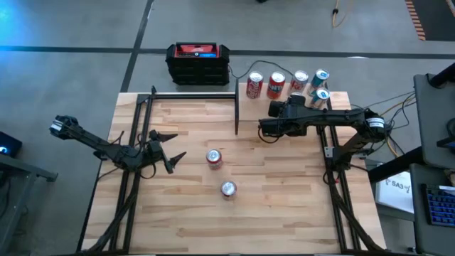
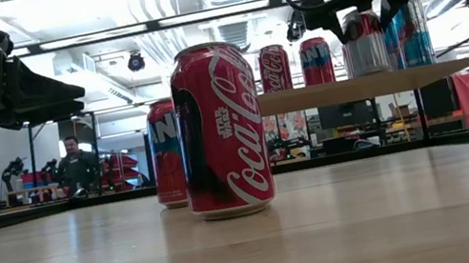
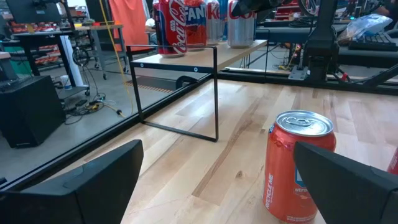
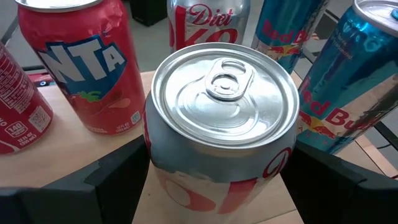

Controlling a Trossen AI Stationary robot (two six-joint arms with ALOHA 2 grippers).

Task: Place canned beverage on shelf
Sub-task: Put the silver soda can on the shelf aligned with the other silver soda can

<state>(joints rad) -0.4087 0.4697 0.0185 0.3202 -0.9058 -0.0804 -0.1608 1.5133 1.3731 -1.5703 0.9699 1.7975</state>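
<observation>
- Pale wood worktop (image 1: 284,213) carries the shelf (image 1: 245,114) at its far corner, where the drinks are lined up out of the way.
- Right gripper (image 4: 214,180) is over that shelf, its fingers (image 4: 121,171) hugging a silver-and-red can (image 4: 221,124) on both sides; judging by the neighbours crowded just beyond the fingers, it is being set down among them.
- Left gripper (image 3: 217,180) waits raised with fingers (image 3: 102,183) spread wide, an orange can (image 3: 298,165) just ahead between them, likely next.
- One red cola can (image 1: 227,188) stands nearby, not yet shelved.

Red Coca-Cola can (image 2: 220,130), pale wood shelf (image 1: 293,107), possibly blue-and-silver cans (image 1: 320,78).
</observation>
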